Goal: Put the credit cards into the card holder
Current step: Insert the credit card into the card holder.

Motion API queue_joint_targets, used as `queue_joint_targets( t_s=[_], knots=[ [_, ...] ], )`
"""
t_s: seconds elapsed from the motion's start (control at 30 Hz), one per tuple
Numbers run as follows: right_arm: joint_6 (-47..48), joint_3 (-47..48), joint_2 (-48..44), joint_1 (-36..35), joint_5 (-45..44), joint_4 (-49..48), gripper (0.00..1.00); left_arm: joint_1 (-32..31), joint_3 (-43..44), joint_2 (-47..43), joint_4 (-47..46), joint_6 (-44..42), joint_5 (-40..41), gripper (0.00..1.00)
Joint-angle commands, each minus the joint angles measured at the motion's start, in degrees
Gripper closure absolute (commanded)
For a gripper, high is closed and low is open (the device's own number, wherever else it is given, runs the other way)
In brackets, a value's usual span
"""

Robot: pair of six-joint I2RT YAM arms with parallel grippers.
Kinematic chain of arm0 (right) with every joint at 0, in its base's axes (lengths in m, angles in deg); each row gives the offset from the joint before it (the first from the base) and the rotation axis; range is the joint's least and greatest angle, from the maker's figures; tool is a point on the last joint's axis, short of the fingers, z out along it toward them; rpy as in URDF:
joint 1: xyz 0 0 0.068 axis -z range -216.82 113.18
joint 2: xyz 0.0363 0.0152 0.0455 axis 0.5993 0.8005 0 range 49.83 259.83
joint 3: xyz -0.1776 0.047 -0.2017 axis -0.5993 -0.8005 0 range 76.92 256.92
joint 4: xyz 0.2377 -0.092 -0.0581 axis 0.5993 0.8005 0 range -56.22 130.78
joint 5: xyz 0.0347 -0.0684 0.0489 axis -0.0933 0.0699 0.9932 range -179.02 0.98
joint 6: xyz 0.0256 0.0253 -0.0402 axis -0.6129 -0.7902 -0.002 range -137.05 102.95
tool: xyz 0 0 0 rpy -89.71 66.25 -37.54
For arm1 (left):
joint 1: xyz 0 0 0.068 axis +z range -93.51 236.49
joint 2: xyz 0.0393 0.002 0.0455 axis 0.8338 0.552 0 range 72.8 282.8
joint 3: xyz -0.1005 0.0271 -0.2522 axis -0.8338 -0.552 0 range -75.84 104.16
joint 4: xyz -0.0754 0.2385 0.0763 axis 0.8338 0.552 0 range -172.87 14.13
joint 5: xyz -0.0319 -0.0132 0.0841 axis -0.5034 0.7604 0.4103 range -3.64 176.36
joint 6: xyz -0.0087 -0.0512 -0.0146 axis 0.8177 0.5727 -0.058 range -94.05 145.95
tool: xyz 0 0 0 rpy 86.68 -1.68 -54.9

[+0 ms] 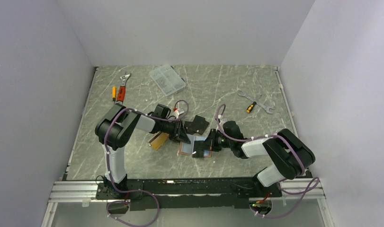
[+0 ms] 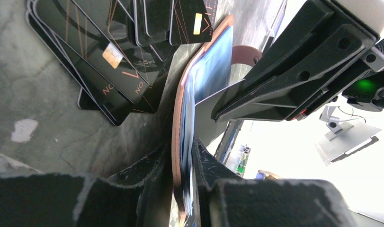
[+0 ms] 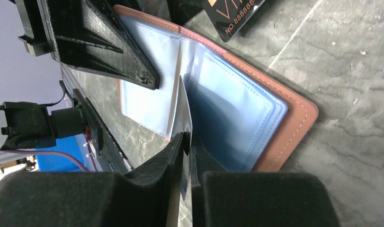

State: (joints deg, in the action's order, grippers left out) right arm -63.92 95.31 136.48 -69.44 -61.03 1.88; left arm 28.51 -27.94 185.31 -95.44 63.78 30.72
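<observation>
1. The left gripper (image 2: 183, 153) has its jaws down to a narrow slot. They pinch one edge of the card holder (image 3: 256, 118), with the salmon-pink cover and pale-blue leaves sandwiched between the black fingers.
2. The right gripper (image 3: 186, 144) is nearly closed too, clamping a thin black card (image 3: 183, 106) that is held at a slant. The card's far end is at the middle fold of the card holder, among the clear-blue pockets.
3. The card holder lies open and flat on the table (image 1: 227, 85), between the two grippers, its stitched pink rim showing round the blue sleeves.
4. An orange-gold card (image 1: 157, 140) lies flat just left of the card holder, beside the left arm's wrist.
5. A fanned heap of glossy black cards (image 2: 109, 61) with copper line-work and small gold chips sits just behind the card holder.
6. Well beyond the card holder, toward the back wall, rests a clear box (image 1: 167, 79) with compartments.
7. A wrench (image 1: 264, 103) and a yellow-handled screwdriver (image 1: 250, 107) lie far back and right of the card holder.
8. The table is grey-green marble-look with pale veins, and plain pale walls (image 1: 180, 28) enclose it on three sides.
</observation>
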Motion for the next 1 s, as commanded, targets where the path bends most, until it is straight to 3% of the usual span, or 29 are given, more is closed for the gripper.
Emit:
queue_joint_targets(
  t_s=[0.0, 0.17, 0.3, 0.5, 0.6, 0.7, 0.97],
  knots=[
    [4.5, 1.2, -1.9, 0.1, -1.2, 9.7, 0.85, 0.7, 0.6, -0.6, 0.5, -2.0, 0.0, 0.75],
    [5.2, 3.1, -3.3, 1.4, 0.4, 13.3, 0.77, 1.3, 0.7, 0.0, 0.4, -1.9, -0.2, 0.75],
    [5.1, 3.5, -4.1, 2.6, 1.9, 13.8, 0.77, 1.8, 0.4, 0.2, -0.2, -1.7, -0.3, 0.75],
    [3.7, 3.5, -3.2, 4.0, 3.2, 11.5, 1.0, 2.9, 0.8, -0.1, 2.3, -3.4, -0.2, 0.74],
    [2.4, 2.7, -3.2, 4.8, 3.2, 9.9, 1.0, 3.3, 2.5, -0.4, 7.6, -6.6, 0.5, 0.63],
    [1.3, 1.3, -5.4, 6.5, 3.0, 9.2, 1.0, 3.8, 4.3, -1.9, 14.6, -11.9, 0.8, 0.6],
    [-0.5, 1.0, -6.5, 7.1, 2.4, 6.4, 1.0, 0.8, 9.3, 0.3, 33.2, -30.3, 5.7, 0.66]
  ],
)
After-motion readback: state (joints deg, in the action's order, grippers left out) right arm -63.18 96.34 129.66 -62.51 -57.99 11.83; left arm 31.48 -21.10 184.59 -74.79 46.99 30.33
